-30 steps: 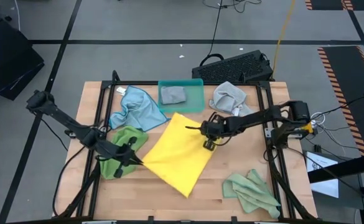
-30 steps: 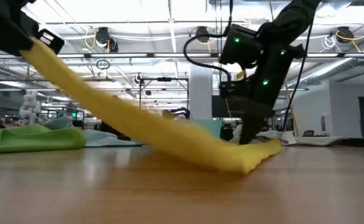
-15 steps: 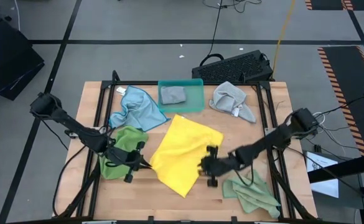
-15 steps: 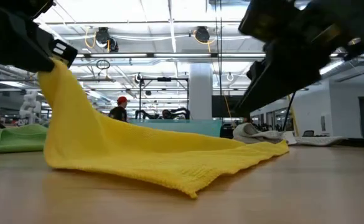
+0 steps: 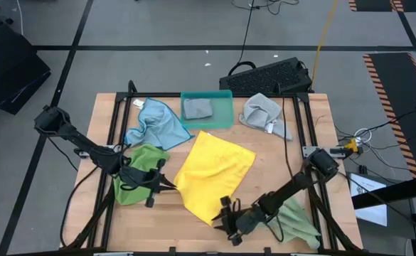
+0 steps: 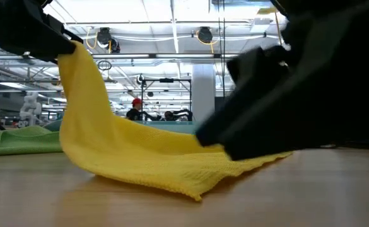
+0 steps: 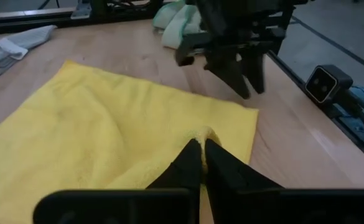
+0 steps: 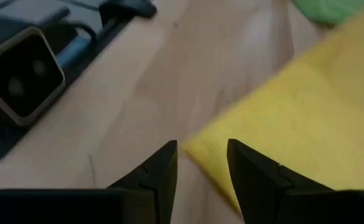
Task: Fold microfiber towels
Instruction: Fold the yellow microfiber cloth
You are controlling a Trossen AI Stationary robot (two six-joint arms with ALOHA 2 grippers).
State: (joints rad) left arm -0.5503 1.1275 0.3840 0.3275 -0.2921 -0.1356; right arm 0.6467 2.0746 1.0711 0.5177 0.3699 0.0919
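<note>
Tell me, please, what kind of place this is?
Probably a robotics lab or a large workshop hall. A wooden table stands on a grey floor marked with striped hazard tape, cables run across that floor, and the low view shows rows of ceiling lights over an open industrial room.

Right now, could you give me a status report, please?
Left hand shut on yellow towel, lifting its edge. Right hand open at its near corner. Nothing blocking.
</note>
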